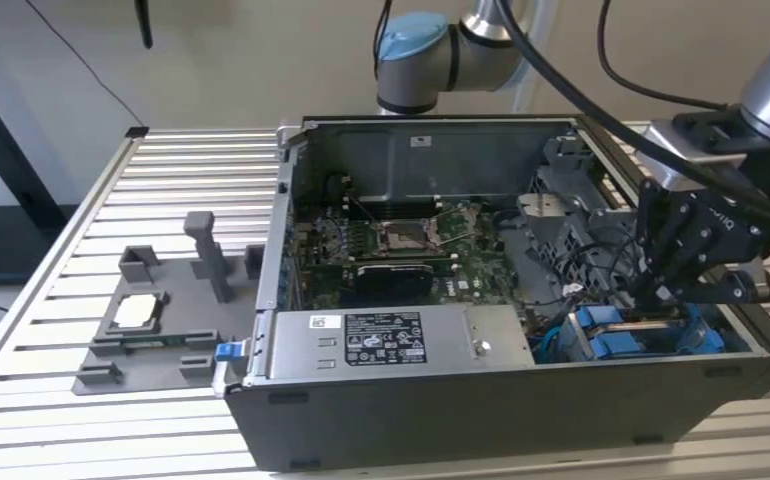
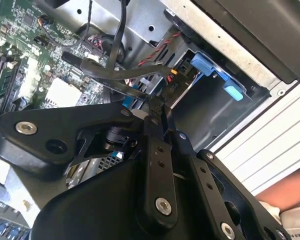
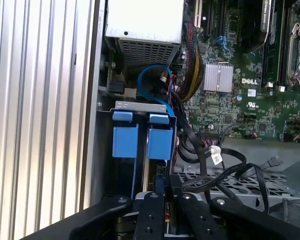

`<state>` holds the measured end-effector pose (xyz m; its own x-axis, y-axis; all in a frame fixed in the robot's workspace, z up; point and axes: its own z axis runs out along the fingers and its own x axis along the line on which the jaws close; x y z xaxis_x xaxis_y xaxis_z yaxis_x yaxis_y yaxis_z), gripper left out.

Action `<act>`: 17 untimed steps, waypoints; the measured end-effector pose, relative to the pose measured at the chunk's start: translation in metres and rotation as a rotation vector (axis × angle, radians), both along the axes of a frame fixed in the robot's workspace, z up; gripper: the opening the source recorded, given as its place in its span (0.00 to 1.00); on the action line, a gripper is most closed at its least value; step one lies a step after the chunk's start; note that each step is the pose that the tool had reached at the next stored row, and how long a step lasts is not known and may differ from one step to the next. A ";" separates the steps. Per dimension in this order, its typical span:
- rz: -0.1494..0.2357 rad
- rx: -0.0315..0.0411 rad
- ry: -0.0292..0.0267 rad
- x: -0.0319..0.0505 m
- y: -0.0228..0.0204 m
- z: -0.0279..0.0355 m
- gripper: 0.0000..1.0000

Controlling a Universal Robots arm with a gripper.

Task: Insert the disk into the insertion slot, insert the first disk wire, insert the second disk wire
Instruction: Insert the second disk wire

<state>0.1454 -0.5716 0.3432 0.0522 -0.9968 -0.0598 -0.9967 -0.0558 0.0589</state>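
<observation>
Disk [image 1: 639, 335]: sits in the drive bay at the near corner of the open computer case [image 1: 492, 420], toward the exterior view's right. Its blue carrier tabs [image 3: 142, 137] show side by side in the first wrist view.

Gripper [image 1: 655, 292]: lowered into the bay directly above the disk. In the second wrist view the fingertips [image 2: 157, 107] are pinched together on a black cable [image 2: 115, 75] running up toward the motherboard [image 3: 240, 85].

Power supply box [image 1: 385, 340], grey with a white and black printed label, lies just left of the bay along the case's near wall. Label text too small to make out.

Case rests on a slatted metal desk [image 1: 38, 330]. A grey fixture [image 1: 158, 320] stands on the desk left of the case, well apart from the gripper.
</observation>
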 end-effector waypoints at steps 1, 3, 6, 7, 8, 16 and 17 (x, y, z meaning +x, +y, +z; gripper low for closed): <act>0.000 0.0001 -0.0001 0.0001 0.0000 -0.0003 0.16; 0.000 0.0002 -0.0002 0.0002 -0.0001 -0.0007 0.16; 0.000 0.0007 -0.0004 0.0003 -0.0001 -0.0014 0.16; 0.000 0.0010 -0.0004 0.0003 -0.0002 -0.0016 0.16; 0.000 0.0013 -0.0004 0.0003 -0.0002 -0.0018 0.16; 0.000 0.0017 -0.0004 0.0003 -0.0011 -0.0047 0.16; 0.000 0.0015 -0.0004 0.0003 -0.0011 -0.0052 0.16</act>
<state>0.1457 -0.5727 0.3380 0.0522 -0.9968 -0.0612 -0.9967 -0.0558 0.0584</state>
